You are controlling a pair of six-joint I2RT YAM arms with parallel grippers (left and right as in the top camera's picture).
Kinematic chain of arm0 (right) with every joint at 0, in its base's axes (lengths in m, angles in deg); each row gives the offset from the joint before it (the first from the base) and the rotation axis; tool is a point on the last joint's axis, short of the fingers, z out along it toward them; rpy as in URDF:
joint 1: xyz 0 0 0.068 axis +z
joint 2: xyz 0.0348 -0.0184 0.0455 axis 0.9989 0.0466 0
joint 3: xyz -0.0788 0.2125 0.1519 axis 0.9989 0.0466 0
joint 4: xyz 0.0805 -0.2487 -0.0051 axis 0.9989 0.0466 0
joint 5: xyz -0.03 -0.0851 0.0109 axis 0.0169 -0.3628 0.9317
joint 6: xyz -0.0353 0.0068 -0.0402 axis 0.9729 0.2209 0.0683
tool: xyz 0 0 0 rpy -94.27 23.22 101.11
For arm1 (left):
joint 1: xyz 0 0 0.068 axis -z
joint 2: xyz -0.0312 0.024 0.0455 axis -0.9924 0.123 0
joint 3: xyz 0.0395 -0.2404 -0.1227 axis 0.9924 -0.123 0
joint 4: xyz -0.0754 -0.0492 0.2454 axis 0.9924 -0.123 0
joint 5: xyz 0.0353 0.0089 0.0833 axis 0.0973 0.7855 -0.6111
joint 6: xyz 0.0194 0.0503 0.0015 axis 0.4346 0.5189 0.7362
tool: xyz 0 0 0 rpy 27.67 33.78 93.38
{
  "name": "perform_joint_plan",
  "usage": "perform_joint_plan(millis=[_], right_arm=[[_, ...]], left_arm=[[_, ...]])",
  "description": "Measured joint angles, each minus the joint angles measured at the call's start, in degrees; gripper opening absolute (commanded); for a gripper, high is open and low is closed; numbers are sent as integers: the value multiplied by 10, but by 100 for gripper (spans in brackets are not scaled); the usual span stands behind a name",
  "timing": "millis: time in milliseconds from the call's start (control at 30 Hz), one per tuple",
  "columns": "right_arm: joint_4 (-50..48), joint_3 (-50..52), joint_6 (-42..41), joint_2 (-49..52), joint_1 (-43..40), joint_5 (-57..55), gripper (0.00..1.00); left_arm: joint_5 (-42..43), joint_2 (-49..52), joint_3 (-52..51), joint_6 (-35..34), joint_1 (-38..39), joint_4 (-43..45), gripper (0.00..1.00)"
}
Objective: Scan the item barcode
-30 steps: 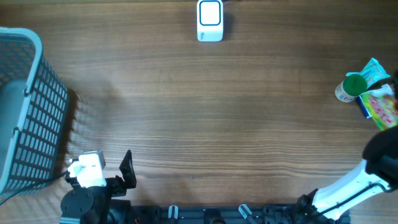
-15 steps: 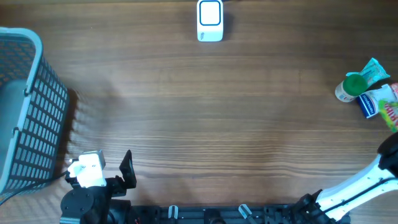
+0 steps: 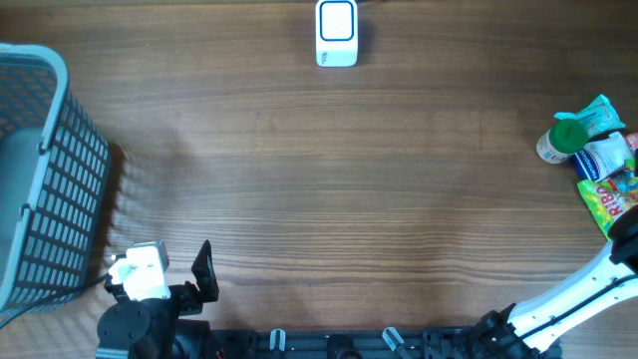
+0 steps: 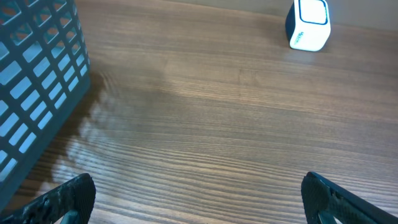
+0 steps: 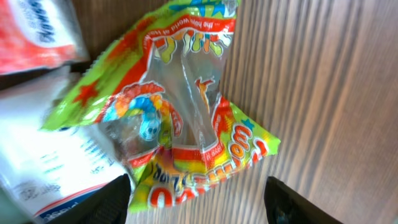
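Observation:
A bright green, red and yellow candy bag [image 5: 180,124] lies flat on the wooden table at the right edge, seen from above as the same bag [image 3: 610,194]. My right gripper [image 5: 199,208] hovers over its lower end, open, with one dark finger on each side of the bag's bottom edge. The white barcode scanner [image 3: 337,33] stands at the far middle of the table and also shows as the scanner [image 4: 309,25] in the left wrist view. My left gripper [image 4: 199,205] is wide open over bare wood at the front left, holding nothing.
A grey-blue mesh basket [image 3: 45,170] fills the left side. Beside the candy bag lie a white and blue packet [image 3: 606,156], a green-capped bottle [image 3: 568,135] and a green wrapper [image 3: 601,113]. My right arm [image 3: 568,299] reaches in from the front right.
The right jaws have gone from shut to open. The candy bag has shifted towards the front and lies flatter, and the white and blue packet has moved a little. The left arm is still.

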Motion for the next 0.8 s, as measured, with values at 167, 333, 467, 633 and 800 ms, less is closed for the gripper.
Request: perform_joint_plan(millis=[167, 333, 467, 633, 800], right_arm=[[60, -69, -4, -32, 2, 38, 70], [71, -89, 50, -138, 30, 153, 77], [69, -97, 132, -222, 103, 233, 85], [69, -97, 224, -304, 228, 277, 88], [89, -97, 285, -386, 341, 291, 100]], left_arm=[[0, 0, 0, 0, 0, 0, 100], [0, 0, 0, 0, 0, 0, 100], [0, 0, 0, 0, 0, 0, 100], [0, 0, 0, 0, 0, 0, 100], [0, 0, 0, 0, 0, 0, 100]])
